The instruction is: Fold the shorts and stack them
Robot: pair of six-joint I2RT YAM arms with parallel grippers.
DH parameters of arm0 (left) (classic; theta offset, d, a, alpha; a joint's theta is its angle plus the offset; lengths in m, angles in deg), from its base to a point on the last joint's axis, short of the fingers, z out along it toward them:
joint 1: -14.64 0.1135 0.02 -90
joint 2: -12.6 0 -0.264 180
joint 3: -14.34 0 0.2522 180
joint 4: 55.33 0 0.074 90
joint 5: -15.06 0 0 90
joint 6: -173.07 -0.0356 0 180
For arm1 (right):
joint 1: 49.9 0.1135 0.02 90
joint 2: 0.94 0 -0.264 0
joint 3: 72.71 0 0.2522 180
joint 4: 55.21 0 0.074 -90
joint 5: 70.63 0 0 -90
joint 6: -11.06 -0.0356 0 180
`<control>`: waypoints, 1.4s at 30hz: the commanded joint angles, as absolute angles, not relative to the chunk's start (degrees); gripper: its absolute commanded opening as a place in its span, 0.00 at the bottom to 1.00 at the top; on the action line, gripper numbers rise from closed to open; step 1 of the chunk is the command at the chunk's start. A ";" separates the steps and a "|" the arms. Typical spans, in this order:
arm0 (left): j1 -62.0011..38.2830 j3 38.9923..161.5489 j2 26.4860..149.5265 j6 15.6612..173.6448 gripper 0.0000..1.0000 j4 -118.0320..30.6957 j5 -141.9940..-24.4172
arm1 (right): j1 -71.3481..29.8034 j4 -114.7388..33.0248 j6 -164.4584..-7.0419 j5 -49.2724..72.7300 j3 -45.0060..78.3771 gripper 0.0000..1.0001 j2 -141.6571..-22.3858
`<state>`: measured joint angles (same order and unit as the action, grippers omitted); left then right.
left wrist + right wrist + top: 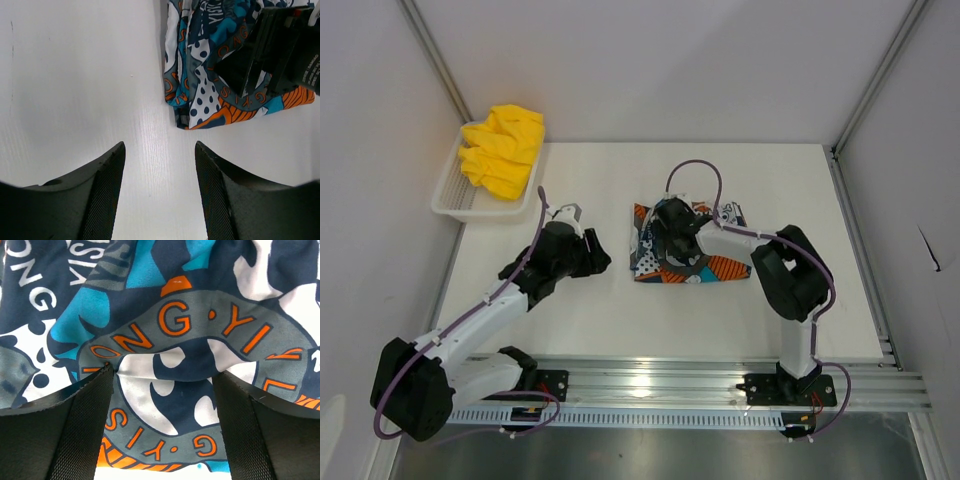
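Basket [453, 205] holds yellow shorts [502, 150] | right hand [164, 372] released over printed shorts [175, 315] | left hand [159, 145] released above table [75, 75]

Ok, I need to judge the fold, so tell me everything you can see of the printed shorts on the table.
The small printed cloth shorts lie folded into a rough rectangle near the middle of the white table, flat but wrinkled. The soft fabric shows navy, teal, grey, white and orange patches, polka dots, orange stripes and orange lettering. The right arm's open black fingers sit on top, seemingly pressing the cloth, with nothing gripped. The left arm's fingers are apart from it, over bare table.
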<state>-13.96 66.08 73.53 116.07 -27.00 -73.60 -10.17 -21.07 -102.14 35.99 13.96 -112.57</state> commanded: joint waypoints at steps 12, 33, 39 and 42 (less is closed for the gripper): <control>-14.19 67.04 71.05 114.45 0.61 -26.62 -74.50 | -34.77 -18.27 -85.79 15.44 14.15 0.64 -112.90; -14.36 65.98 67.71 113.40 0.61 -27.23 -79.16 | -46.37 -0.33 -79.73 30.18 46.94 0.82 -134.87; -14.63 64.23 68.76 113.48 0.61 -29.34 -80.13 | -48.75 0.92 -73.23 33.08 54.34 0.82 -137.52; -14.63 63.70 69.64 113.40 0.61 -30.05 -80.22 | -50.33 -0.50 -69.28 34.22 55.13 0.83 -138.14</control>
<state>-14.20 64.50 68.98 114.49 -27.35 -78.82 -48.69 -2.32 -75.71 29.24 53.69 -135.59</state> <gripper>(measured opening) 0.609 0.829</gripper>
